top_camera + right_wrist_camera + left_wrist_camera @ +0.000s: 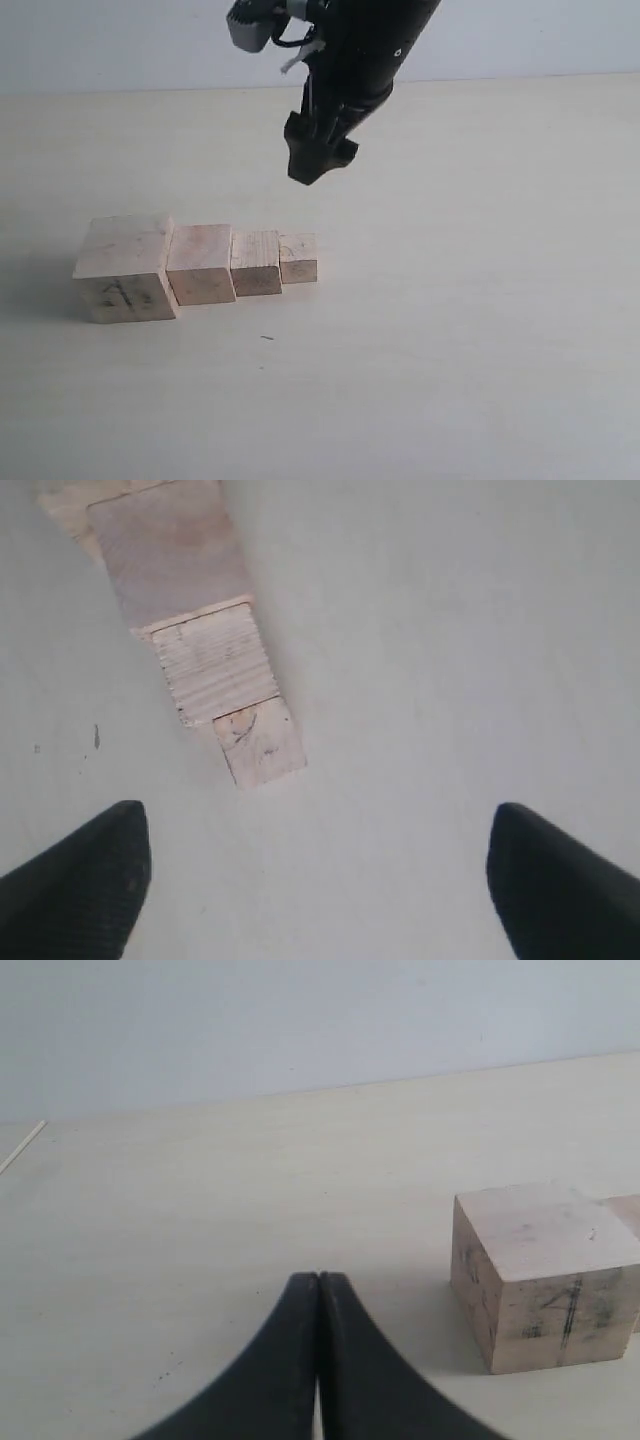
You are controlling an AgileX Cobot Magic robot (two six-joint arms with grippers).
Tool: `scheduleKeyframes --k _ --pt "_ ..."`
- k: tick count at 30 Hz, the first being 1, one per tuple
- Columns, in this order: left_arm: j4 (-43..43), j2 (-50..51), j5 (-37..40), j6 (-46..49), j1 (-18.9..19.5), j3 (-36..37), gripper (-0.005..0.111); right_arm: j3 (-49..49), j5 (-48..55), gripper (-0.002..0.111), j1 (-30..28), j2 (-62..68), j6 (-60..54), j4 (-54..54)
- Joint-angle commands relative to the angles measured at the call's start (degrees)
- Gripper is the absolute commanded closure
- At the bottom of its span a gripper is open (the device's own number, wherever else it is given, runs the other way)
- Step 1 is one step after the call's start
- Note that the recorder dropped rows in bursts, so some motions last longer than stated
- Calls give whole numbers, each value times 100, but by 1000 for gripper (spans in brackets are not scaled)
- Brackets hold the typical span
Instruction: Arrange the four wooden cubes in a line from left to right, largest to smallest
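I'm looking at a pale cream table (480,300) with a matt finish, and a plain grey-blue wall (120,40) meets its far edge at 12 o'clock. My left gripper (318,1290) sits well above the table with its jaws pressed together on nothing. The four cubes lie at about 8 o'clock from the middle of the exterior view, in one touching row. The big cube (125,268) has dark marks on its near face, then come the second cube (202,263), the third cube (257,262) and the small cube (298,258). A dark speck (267,338) lies on the table at 6 o'clock of the third cube. My right gripper (315,165) hangs in the air at 12 o'clock of the small cube, clear of it, with its jaws spread wide and empty.
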Motion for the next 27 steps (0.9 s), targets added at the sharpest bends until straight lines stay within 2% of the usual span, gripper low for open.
scheduleKeyframes --k 1,4,5,11,24,27 --pt "14 -36 -38 -1 18 -2 107 -22 37 64 3 -343 908 -375" --pt "14 -36 -38 -1 18 -2 107 -22 105 106 3 -524 1013 -336" --pt "14 -36 -38 -1 18 -2 107 -22 76 108 3 -556 1138 -315" --pt "14 -36 -38 -1 18 -2 107 304 -522 108 3 -793 1695 -116" --pt "14 -36 -38 -1 18 -2 107 2763 -3509 108 3 -2357 3113 101" --pt "14 -36 -38 -1 18 -2 107 3129 -3823 108 3 -2696 3558 114"
